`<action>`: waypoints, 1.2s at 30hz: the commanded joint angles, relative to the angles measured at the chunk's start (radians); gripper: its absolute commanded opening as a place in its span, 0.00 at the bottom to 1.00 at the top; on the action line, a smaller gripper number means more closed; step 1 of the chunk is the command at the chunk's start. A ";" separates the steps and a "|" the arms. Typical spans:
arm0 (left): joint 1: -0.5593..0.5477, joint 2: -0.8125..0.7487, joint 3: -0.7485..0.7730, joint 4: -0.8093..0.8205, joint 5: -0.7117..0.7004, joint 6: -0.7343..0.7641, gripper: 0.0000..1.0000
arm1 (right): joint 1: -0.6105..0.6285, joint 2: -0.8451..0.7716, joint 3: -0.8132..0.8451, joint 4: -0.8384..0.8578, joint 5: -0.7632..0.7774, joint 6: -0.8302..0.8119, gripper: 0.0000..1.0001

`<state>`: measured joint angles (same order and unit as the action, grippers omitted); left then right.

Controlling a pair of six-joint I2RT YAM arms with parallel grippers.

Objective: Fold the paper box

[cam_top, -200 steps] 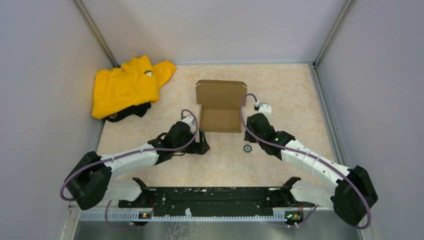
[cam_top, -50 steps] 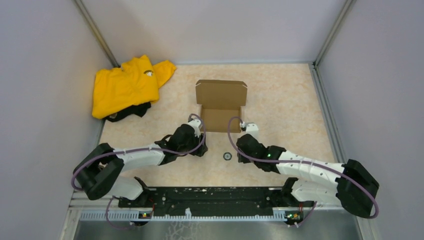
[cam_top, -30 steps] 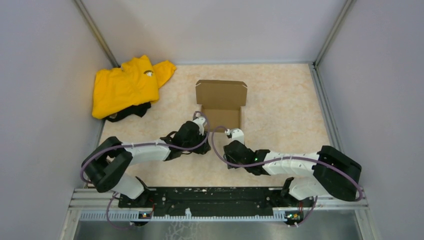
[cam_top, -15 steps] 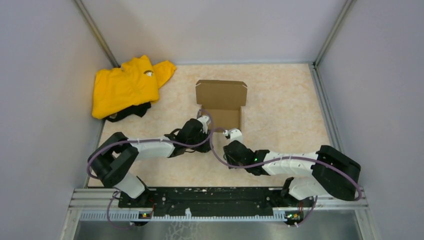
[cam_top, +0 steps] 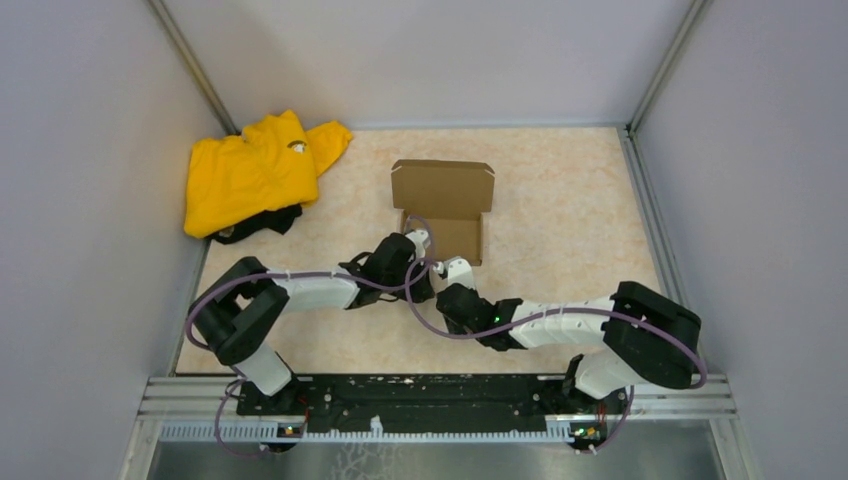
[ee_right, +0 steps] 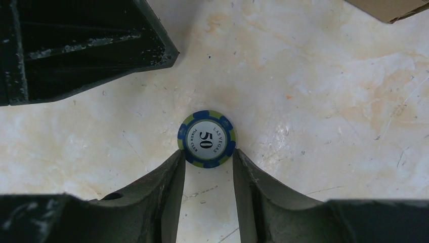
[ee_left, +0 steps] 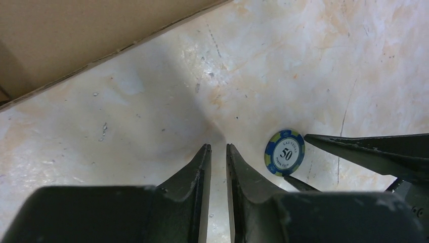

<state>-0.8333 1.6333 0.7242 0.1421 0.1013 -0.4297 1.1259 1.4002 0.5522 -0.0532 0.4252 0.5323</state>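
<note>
From above, the paper box (cam_top: 442, 210) is sitting near the middle of the table (cam_top: 570, 200), with its lid flap open on the far side and its tray toward the arm bases. A yellow garment (cam_top: 255, 170) is lying crumpled in the far left corner, well apart from the box. Your left arm (cam_top: 310, 292) and right arm (cam_top: 550, 322) are both reaching inward. Their wrists are meeting just in front of the box's near edge, and the fingertips are hiding beneath them.

Through the left wrist camera, your left gripper (ee_left: 218, 151) is pointing at bare tabletop. Its jaws are drawn almost together, leaving only a thin slit with nothing in it. A blue-and-green poker chip (ee_left: 285, 152) marked 50 is lying flat just to the right of the fingertips, not touching them. A dark finger (ee_left: 364, 152) from the other arm is reaching in from the right, its tip beside the chip. The box's brown cardboard is filling the upper left corner, apart from the fingers.

Through the right wrist camera, your right gripper (ee_right: 207, 158) is standing partly open. The chip is lying flat at its mouth, with the two fingertips sitting right against the rim on either side. I cannot tell whether they are pinching it. The left gripper's black body is looming at upper left, near the chip but clear of it. One box corner is peeking in at the top right, well apart from the chip.
</note>
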 commanded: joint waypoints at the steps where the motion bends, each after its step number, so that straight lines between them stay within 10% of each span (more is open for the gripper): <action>1: -0.023 0.047 -0.008 -0.085 0.032 0.017 0.24 | 0.014 0.031 -0.012 -0.066 -0.014 0.008 0.39; 36: -0.049 0.110 0.048 -0.111 0.056 0.006 0.21 | 0.012 0.066 -0.003 0.016 0.017 -0.071 0.36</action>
<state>-0.8577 1.6936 0.7849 0.1368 0.1432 -0.4454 1.1286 1.4300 0.5518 0.0044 0.4702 0.5079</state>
